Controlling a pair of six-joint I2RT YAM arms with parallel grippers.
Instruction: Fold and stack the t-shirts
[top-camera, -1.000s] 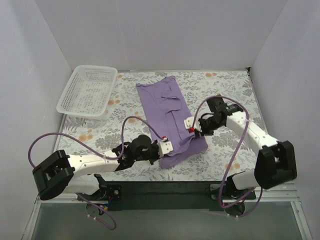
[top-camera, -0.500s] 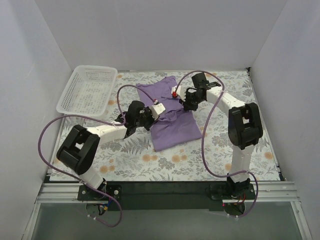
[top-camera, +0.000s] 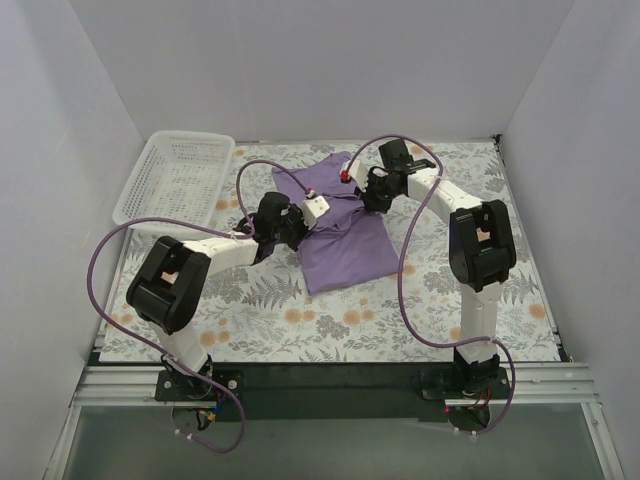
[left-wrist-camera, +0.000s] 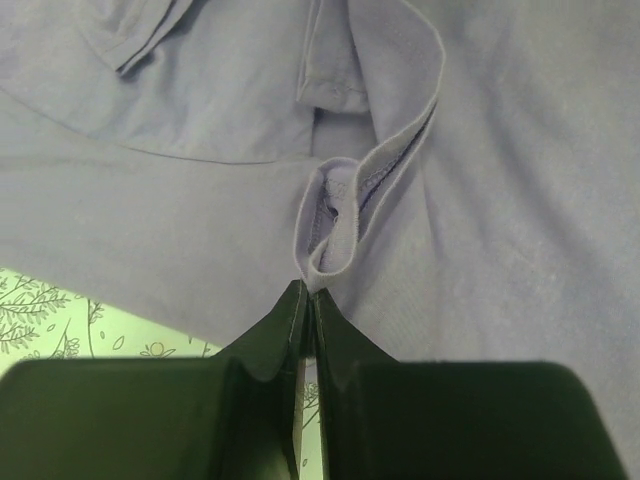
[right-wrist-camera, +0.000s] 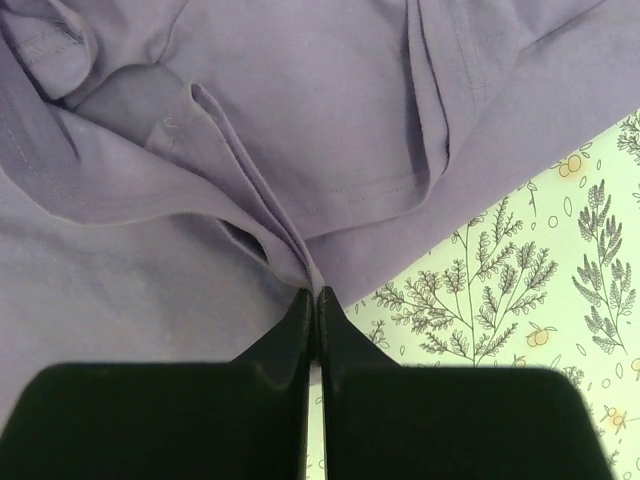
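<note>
At the near edge of the worktop (top-camera: 250, 320) the left arm's base (top-camera: 192, 378) and the right arm's base (top-camera: 470, 375) are seen bolted side by side. A bare strip of flower-printed cover is left between them and the cloth.

Past the middle of the worktop the lavender t-shirt (top-camera: 345, 250) is laid partly folded. Its nearer part lies flat as a rough rectangle, while its farther part is bunched and rumpled and reaches toward the far edge.

The left gripper (top-camera: 318, 207) is held at the shirt's left edge, where the flat part meets the rumpled part. In its wrist view the jaws are seen pressed together, with a small loop of hemmed cloth pinched at their tips. A little farther and to the right, the right gripper (top-camera: 362, 192) is set on the crumpled part. Its jaws are likewise closed, and a narrow pleat of the purple cloth is caught between them. The two grippers are kept near each other but apart.

In the far left corner a white lattice basket (top-camera: 175, 180) is stood upright, apart from the shirt.
</note>
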